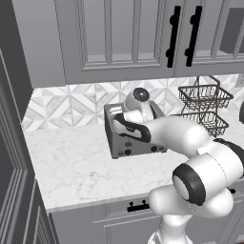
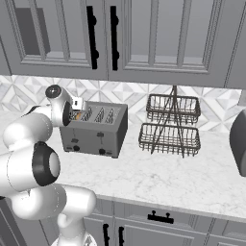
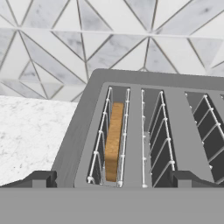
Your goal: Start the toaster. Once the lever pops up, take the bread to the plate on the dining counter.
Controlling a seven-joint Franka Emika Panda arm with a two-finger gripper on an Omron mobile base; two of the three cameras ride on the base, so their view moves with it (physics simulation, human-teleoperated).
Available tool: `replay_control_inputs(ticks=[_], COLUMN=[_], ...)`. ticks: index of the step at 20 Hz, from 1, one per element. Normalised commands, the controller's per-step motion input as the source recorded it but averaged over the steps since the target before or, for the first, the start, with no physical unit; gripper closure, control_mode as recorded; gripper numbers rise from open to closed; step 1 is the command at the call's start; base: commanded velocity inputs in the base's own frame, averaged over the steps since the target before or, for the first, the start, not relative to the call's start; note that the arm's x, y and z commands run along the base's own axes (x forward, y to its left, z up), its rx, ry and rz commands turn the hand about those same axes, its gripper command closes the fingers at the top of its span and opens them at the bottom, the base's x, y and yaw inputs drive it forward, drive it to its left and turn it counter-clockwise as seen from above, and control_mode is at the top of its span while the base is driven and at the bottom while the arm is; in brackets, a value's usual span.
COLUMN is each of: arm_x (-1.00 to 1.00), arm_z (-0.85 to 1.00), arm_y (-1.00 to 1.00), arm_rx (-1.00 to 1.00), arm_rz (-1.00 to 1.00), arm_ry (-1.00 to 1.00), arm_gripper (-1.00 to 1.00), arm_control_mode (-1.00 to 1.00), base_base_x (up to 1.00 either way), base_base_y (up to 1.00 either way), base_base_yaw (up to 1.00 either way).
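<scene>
While hovering above the toaster point(image 3: 144, 127) with fingertips point(image 3: 41, 179) spread wide and empty, looks steeply down on the bread point(image 3: 113, 140), standing edge-up in the leftmost slot, lengthwise front to back.

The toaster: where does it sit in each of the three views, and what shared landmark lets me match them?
Left base view: toaster at centre, partly behind the arm.
Right base view: toaster left of centre, left of the wire basket rack.
Hand view: toaster seen from above, bread in its leftmost slot.
Shared landmark: the patterned tile backsplash behind it.
</scene>
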Motion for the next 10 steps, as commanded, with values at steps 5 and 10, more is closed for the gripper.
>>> replay_control_inputs(ticks=[5,10], arm_x=[0.00,0.00], arm_z=[0.00,0.00], arm_y=[0.00,0.00], arm_rx=[0.00,0.00], arm_rz=[0.00,0.00], arm_ry=[0.00,0.00], arm_gripper=[-1.00,-1.00], arm_control_mode=[-1.00,-1.00], base_base_x=[0.00,0.00], base_base_y=[0.00,0.00], base_base_yaw=[0.00,0.00])
